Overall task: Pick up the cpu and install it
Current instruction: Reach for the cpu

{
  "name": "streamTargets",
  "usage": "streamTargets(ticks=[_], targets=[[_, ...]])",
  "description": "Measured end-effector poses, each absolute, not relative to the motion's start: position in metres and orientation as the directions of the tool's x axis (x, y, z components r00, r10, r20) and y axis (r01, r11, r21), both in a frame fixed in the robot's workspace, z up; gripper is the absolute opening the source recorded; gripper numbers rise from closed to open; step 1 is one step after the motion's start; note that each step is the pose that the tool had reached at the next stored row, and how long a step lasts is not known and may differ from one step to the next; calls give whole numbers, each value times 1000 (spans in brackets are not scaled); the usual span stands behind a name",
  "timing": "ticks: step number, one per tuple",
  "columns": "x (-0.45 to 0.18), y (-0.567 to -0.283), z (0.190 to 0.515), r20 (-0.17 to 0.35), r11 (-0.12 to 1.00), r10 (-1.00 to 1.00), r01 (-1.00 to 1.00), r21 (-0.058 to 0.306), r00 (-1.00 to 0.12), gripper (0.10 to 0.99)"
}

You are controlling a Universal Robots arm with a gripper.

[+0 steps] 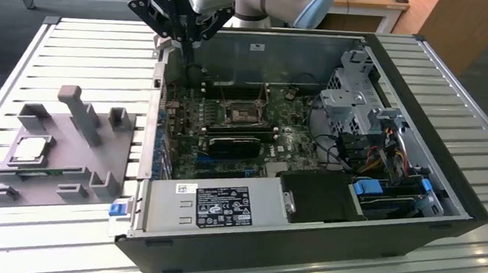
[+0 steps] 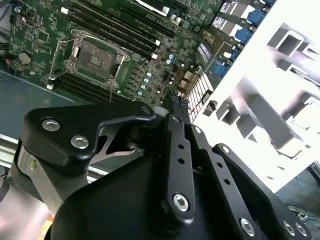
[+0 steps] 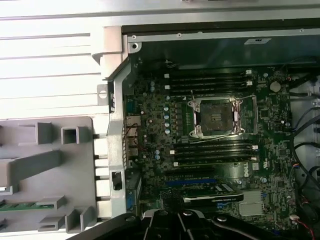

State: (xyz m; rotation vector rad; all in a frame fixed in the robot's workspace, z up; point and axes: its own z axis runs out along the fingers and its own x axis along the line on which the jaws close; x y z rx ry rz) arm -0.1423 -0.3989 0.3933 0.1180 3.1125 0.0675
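Observation:
The cpu (image 1: 32, 149), a flat silver-grey square, lies in a recess of the grey fixture (image 1: 70, 163) at the exterior view's left, outside the computer case. My gripper (image 1: 188, 62) hangs high over the case's back left corner, far from the cpu, with its thin fingers together and nothing between them. In the second wrist view the gripper (image 2: 175, 99) is shut, its tips above the board's edge. The open socket (image 1: 247, 113) with its metal frame sits mid-motherboard and shows in both wrist views (image 2: 95, 55) (image 3: 215, 117).
The open computer case (image 1: 445, 208) lies on a slatted metal table (image 1: 86, 55). Inside it are memory slots (image 3: 210, 80), a graphics card (image 1: 239, 142), a power supply (image 1: 213, 205) and drive cages with cables (image 1: 366, 113). The fixture's upright posts (image 1: 78, 109) stand near the cpu.

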Motion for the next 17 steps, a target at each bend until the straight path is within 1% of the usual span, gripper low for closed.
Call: streamTargets(ticks=[17], targets=[[-147,-399,393,-24,996,76,75,44,-997,106]])
